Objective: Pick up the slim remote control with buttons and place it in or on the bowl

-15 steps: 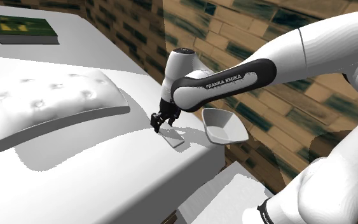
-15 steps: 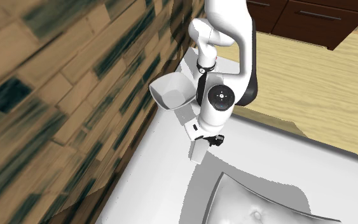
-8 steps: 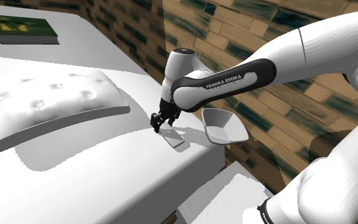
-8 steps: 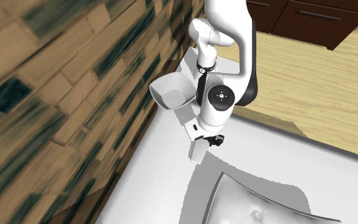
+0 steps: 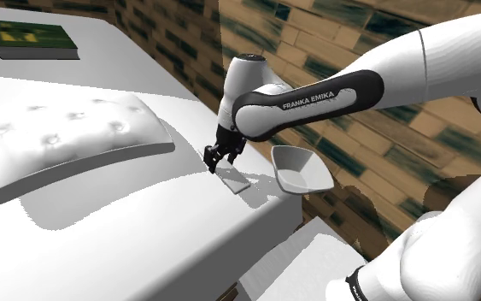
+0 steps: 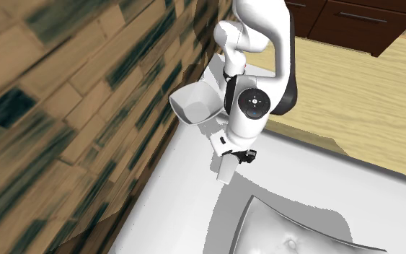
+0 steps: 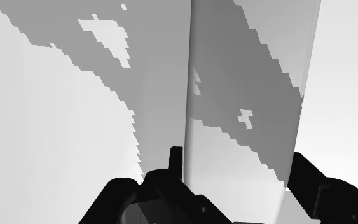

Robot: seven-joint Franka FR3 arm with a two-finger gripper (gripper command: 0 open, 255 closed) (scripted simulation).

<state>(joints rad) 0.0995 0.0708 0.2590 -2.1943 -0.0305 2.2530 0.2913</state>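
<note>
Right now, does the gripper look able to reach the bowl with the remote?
Probably yes. The gripper clasps the white remote between its fingers, and the bowl sits close beside it, open side up. Nothing stands between them, so a short carry across should do.

Both exterior views look down from opposite sides, sharing the bowl.

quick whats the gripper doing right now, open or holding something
Gripper: shut on the remote, one finger on each long side.
</note>
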